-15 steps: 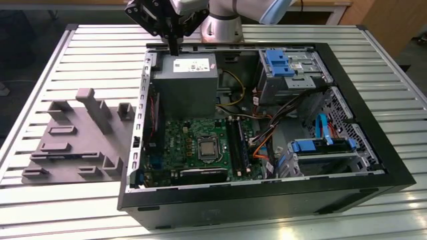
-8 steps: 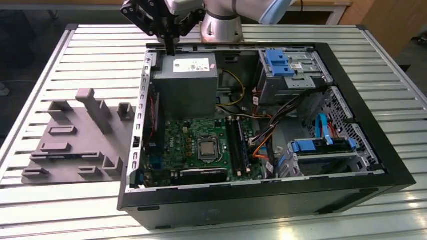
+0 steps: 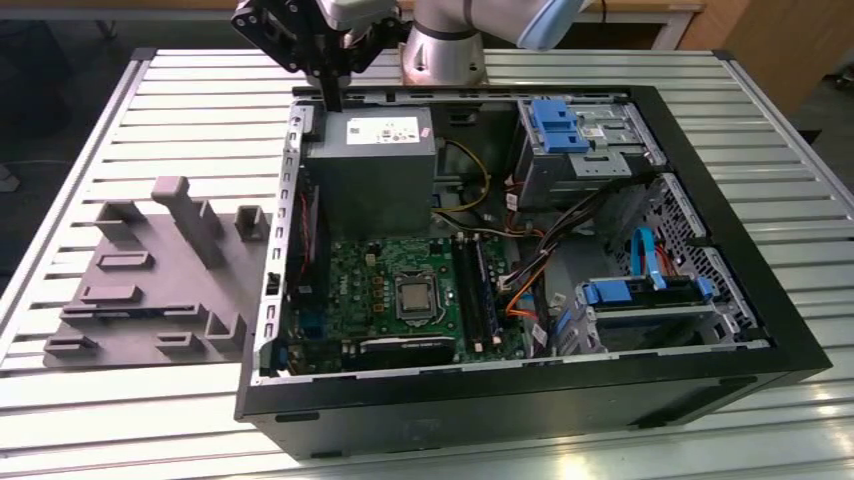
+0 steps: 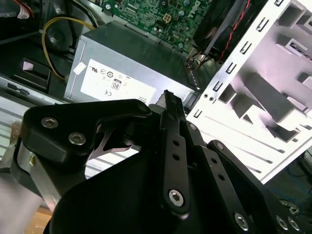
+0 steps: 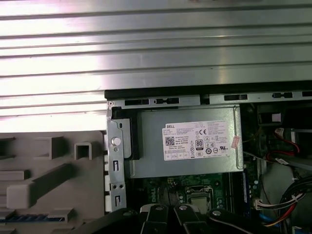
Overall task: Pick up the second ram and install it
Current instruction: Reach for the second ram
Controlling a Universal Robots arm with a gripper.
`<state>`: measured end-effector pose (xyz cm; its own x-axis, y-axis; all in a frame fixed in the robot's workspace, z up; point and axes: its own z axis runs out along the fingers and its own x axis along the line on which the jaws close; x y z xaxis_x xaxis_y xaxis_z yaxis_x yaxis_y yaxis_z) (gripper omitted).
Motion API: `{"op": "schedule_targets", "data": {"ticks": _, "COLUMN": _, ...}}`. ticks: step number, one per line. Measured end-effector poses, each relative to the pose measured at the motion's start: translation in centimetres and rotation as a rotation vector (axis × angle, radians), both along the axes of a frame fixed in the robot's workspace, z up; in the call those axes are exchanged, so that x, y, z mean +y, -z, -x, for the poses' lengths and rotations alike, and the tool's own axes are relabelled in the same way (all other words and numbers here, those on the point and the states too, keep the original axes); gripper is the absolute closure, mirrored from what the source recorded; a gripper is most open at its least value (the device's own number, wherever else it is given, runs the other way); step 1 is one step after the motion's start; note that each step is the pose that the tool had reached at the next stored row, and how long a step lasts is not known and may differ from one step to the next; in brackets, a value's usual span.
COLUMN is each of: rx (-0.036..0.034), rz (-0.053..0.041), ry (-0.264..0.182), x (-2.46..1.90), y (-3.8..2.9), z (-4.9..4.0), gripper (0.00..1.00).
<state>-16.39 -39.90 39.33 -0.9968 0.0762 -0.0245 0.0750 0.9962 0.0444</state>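
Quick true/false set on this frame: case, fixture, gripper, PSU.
1. The computer case lies open with its motherboard exposed. True.
2. The grey fixture sits on the exterior view's left of the case. True.
3. The gripper hangs above the grey fixture. False: it is above the case's far edge, beside the power supply.
4. The power supply lies outside the case. False: it sits inside the case.

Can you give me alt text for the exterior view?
A robot arm's gripper hangs at the edge of an open computer case, near its grey power supply. A grey plastic fixture sits on the slatted table at the exterior view's left.
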Motion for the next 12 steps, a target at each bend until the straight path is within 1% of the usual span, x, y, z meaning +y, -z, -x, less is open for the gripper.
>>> {"op": "schedule_targets", "data": {"ticks": 12, "rx": 0.0000, "rz": 0.0000, "ry": 0.000, "x": 0.00, "y": 0.00, "z": 1.10, "gripper": 0.89}}
